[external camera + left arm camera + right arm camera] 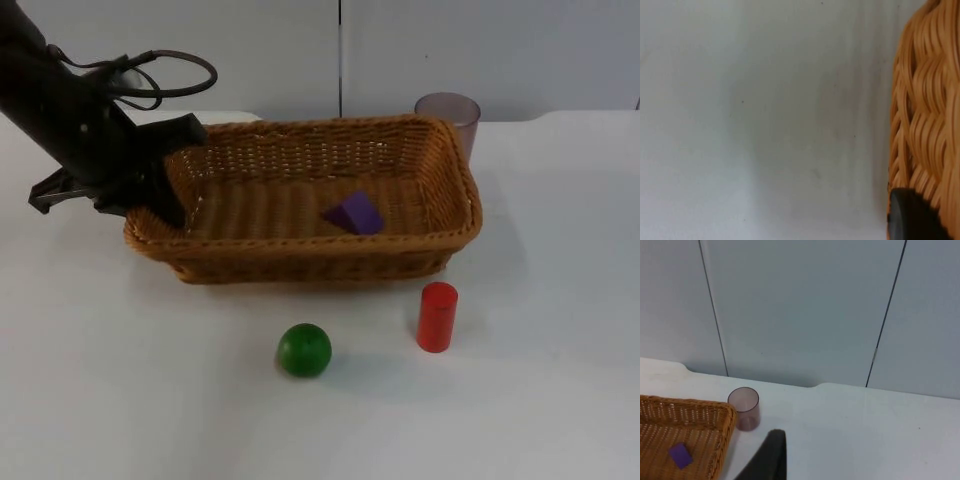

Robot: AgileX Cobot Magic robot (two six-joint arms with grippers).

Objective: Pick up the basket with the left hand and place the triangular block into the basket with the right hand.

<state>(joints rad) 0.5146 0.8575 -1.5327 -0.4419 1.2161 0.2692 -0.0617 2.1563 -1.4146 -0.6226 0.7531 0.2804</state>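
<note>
White table top (150,400) runs back to a grey partition wall (805,310) of flat panels split by thin dark seams, and the table's far edge shows a shallow notch where it meets the wall. My left gripper (170,195) sits at the left short end of the wicker basket (310,255), its jaws clamped over the rim, one finger inside and one outside; from my left wrist the woven wall (927,115) stands just beside bare table. The purple triangular block (355,213) lies inside the basket, on its floor toward the right end. Behind the basket's far right corner stands a translucent purplish cup (450,115). In front of the basket, apart from it, rest a green ball (304,350) and an upright red cylinder (437,316). My right gripper (771,455) hangs above the table on the right; I cannot tell whether its jaws are apart.
</note>
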